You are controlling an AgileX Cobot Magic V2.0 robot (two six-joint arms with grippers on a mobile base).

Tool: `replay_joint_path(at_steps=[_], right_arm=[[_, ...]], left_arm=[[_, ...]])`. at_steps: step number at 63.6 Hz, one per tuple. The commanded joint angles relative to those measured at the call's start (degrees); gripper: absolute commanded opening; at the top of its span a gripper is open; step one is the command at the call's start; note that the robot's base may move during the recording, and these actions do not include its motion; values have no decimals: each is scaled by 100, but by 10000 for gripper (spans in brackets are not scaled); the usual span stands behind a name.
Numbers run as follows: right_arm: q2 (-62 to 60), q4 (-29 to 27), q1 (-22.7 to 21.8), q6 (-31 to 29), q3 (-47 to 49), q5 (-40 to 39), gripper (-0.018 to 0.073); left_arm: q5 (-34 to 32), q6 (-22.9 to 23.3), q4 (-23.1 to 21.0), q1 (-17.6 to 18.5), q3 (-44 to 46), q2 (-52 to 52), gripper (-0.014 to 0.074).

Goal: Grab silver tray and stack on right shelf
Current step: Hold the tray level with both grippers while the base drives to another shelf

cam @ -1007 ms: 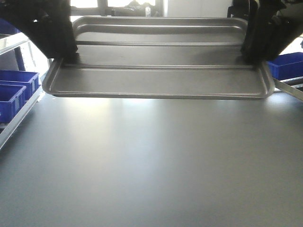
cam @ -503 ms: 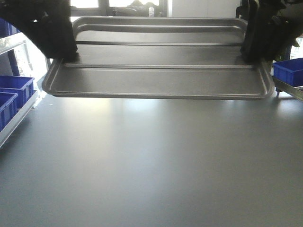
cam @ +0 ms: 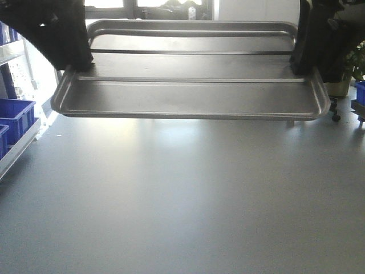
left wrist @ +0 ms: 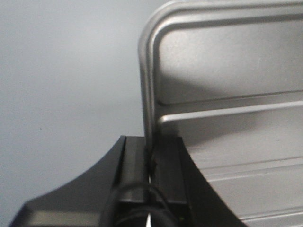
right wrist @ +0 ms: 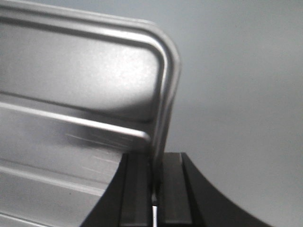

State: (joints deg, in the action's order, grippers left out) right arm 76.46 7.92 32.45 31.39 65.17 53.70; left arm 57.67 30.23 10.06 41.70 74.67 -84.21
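Observation:
The silver tray (cam: 194, 94) with two raised ribs hangs level in the air above the grey floor, held at both short ends. My left gripper (cam: 78, 63) is shut on its left rim; the left wrist view shows the rim (left wrist: 147, 109) pinched between the black fingers (left wrist: 166, 163). My right gripper (cam: 303, 60) is shut on its right rim, seen in the right wrist view (right wrist: 165, 109) between the fingers (right wrist: 137, 184). The right shelf is mostly out of view.
Blue bins (cam: 14, 117) sit on a rack with a metal rail (cam: 20, 145) at the left edge. A potted plant (cam: 341, 80) on a wheeled stand and a sliver of blue bin (cam: 360, 91) are at the right. Windows are behind.
The whole scene has shifted behind the tray: the left blue bins moved toward the frame edge, the right blue bin and rail gave way to a potted plant. The tray stays gripped.

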Motion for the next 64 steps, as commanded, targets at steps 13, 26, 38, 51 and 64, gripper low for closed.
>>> replay_joint_path(at_steps=[13,26,38,51,64], right_arm=[[-185,78,8,-114,248,-508,57],[-185,78,8,-114,248,-507,57],[-185,78,8,-114,248,-507,57],[-180,78,8,-114,248,-507,57],[-181,78,8,-114,248,-507,57]], left_arm=[[-168,-136,-64,84,182,221,-93],[-168,-136,-50,84,182,221,-93],[-168,-136,-50,84,182,221,-93],[-157,-136,-50,84,182,221,-93],[-157,-136,-50,84,182,221,-93]])
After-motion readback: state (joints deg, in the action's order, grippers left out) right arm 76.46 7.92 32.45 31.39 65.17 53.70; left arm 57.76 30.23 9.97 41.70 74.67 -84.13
